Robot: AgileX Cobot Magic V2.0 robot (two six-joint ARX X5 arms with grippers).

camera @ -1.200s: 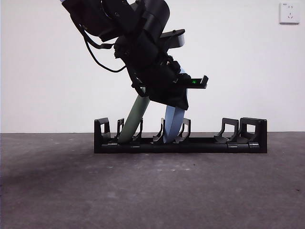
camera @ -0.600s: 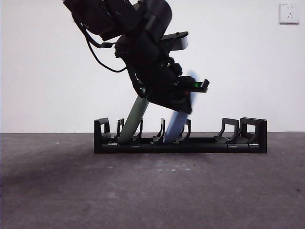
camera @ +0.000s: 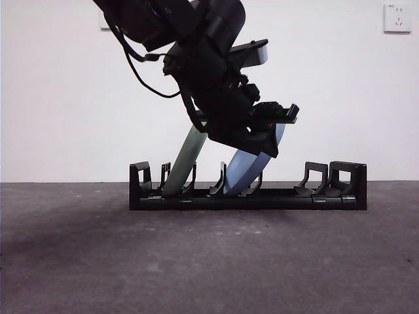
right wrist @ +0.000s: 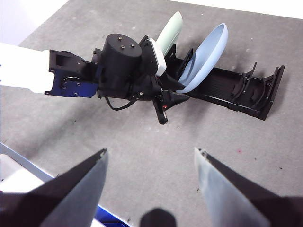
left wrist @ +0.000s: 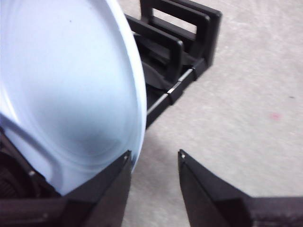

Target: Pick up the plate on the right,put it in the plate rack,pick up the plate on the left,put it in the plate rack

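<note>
The plate rack [camera: 340, 196] stands across the middle of the table. A pale green plate [camera: 186, 157] leans in a slot toward the rack's left end. A light blue plate [camera: 249, 167] leans rightward in a middle slot. My left gripper [left wrist: 154, 153] hangs just over the blue plate [left wrist: 71, 90] and is open; the plate's rim lies between the two jaws, close to one. In the front view this gripper [camera: 272, 131] comes down from the upper left. My right gripper [right wrist: 151, 151] is open and empty, high above the table, and looks down on the rack [right wrist: 236, 90] and both plates.
Several empty slots [camera: 314, 180] remain at the rack's right end. A wall socket [camera: 397, 17] sits at the top right of the white wall. A white and blue object [right wrist: 19, 182] lies at the table's edge in the right wrist view.
The blue plate has tipped further to the right in its slot. My left gripper has shifted right and slightly down, and its jaws now stand off the plate's rim.
</note>
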